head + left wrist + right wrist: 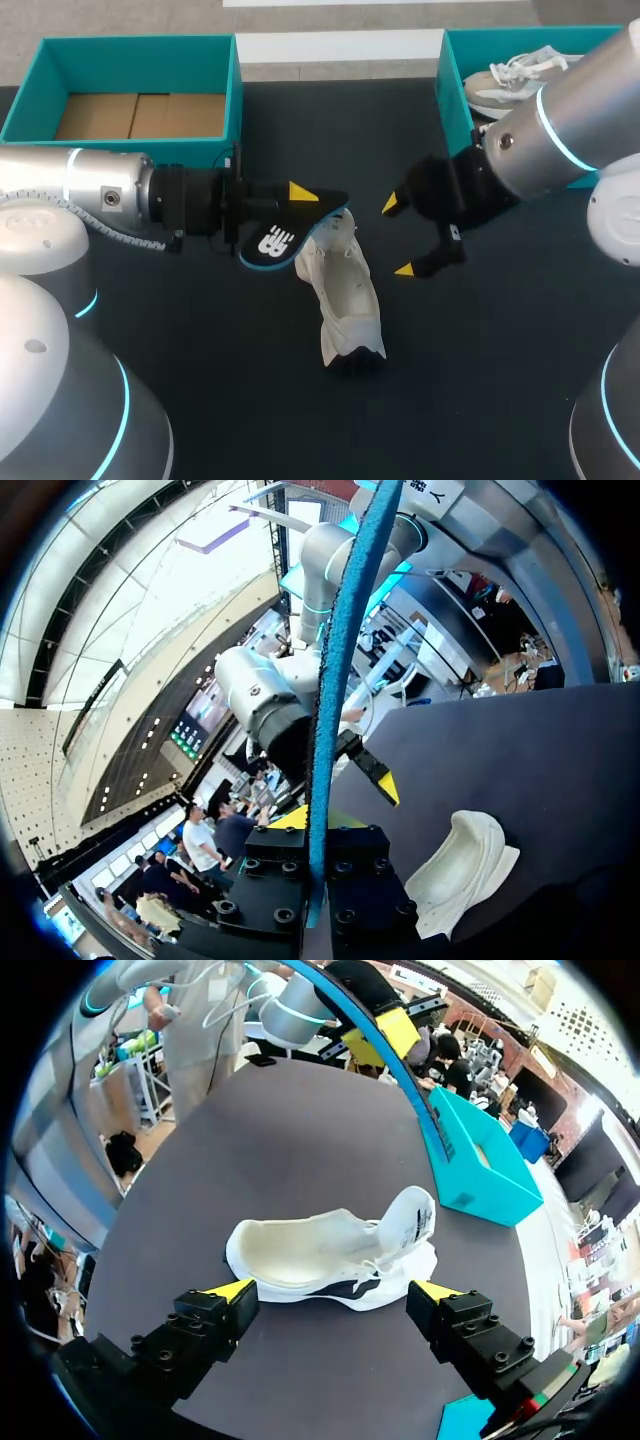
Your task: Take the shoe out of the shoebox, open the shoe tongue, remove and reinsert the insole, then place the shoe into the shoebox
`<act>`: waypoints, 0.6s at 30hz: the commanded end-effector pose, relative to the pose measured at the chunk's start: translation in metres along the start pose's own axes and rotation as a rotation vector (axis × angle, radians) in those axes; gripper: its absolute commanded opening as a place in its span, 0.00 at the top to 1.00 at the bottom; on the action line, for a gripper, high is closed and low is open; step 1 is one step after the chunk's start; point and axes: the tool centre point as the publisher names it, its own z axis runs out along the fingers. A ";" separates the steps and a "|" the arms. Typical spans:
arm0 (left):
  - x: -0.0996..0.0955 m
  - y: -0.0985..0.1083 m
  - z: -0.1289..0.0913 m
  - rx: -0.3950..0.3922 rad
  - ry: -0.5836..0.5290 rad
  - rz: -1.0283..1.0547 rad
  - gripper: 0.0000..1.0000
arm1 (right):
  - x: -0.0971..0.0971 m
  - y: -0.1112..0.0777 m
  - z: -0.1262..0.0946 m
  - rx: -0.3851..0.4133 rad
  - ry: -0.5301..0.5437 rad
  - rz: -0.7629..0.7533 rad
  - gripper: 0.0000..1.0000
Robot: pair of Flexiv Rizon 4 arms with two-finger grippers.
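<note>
White low-top fabric shoe [345,295] stood upright on the dark tabletop [230,370], roughly mid-table and outside both boxes. Its toe was near the left arm and its heel pointed back toward the robot. In the right wrist view the opening faced that camera with the tongue pulled back, so the inside was exposed, probably left that way for reinsertion.

Dark flat insole with blue edge and white logo [275,242] was out of the shoe and up off the table. The left gripper [288,212] was clamped on it from both faces. The left wrist view showed it edge-on between the fingers, with the free end sticking out ahead over the shoe's toe end. Likely held by one end so the other could be fed into the opening.

The right gripper [398,237] was spread wide and held nothing. It hung just beside the shoe without touching it, with the shoe between and ahead of its fingers in its own wrist view. My guess is it was lined up to pin the shoe while the insole went in.

The empty teal shoebox with a brown cardboard floor [235,90] sat at the far left, well apart. A second teal box [452,95] at the far right held another pale laced shoe [505,85].

Stage as I judge it: insole removed, reinsertion not yet done.
</note>
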 end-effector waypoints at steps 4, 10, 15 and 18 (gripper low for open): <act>0.012 -0.043 0.002 -0.014 -0.036 0.009 1.00 | 0.000 0.000 0.002 0.001 -0.002 0.000 0.00; 0.031 -0.056 0.006 0.005 -0.053 0.000 1.00 | 0.000 0.000 0.002 0.001 -0.002 0.000 0.00; 0.051 -0.051 0.015 0.009 -0.046 -0.033 1.00 | 0.000 0.000 0.002 0.001 -0.002 0.000 0.00; 0.063 -0.043 0.020 0.023 -0.072 -0.040 1.00 | 0.000 0.000 0.002 0.001 -0.002 0.000 0.00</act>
